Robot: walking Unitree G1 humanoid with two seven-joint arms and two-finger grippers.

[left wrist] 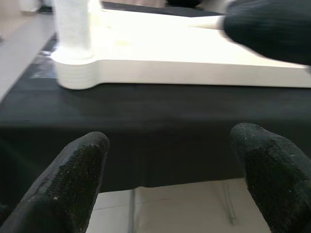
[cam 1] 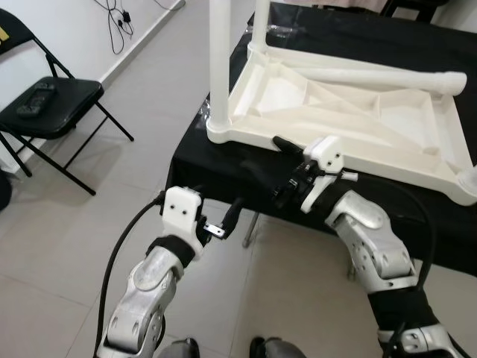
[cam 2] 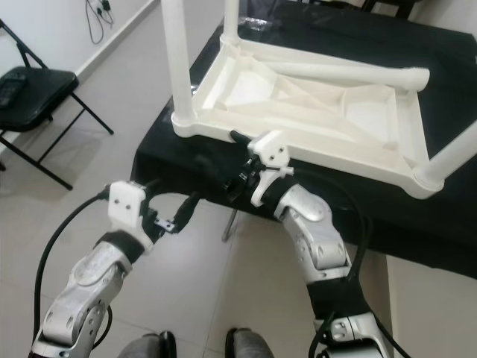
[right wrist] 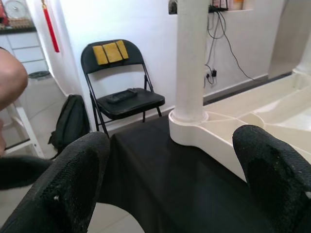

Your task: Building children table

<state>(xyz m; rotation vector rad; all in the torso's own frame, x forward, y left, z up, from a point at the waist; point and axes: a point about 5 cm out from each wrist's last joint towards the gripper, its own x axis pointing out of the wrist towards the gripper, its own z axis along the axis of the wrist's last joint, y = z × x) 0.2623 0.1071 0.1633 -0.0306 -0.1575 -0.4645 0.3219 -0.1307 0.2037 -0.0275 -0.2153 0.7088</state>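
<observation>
The white children table [cam 1: 358, 104] is laid upside down on the black-covered counter [cam 1: 216, 160], legs raised. The right tool [cam 1: 287, 147], spread wide, is held at its near rim. The left tool [cam 1: 232, 216], also wide, is held lower, before the counter's near edge.

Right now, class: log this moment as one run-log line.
tabletop upside down on black table | right gripper open at its edge | left gripper open, below

Smooth, glossy white plastic upturned children's table [cam 1: 350, 97] rests on matt black cloth-covered desk [cam 1: 223, 160] above pale glossy floor tiles [cam 1: 67, 246].
</observation>
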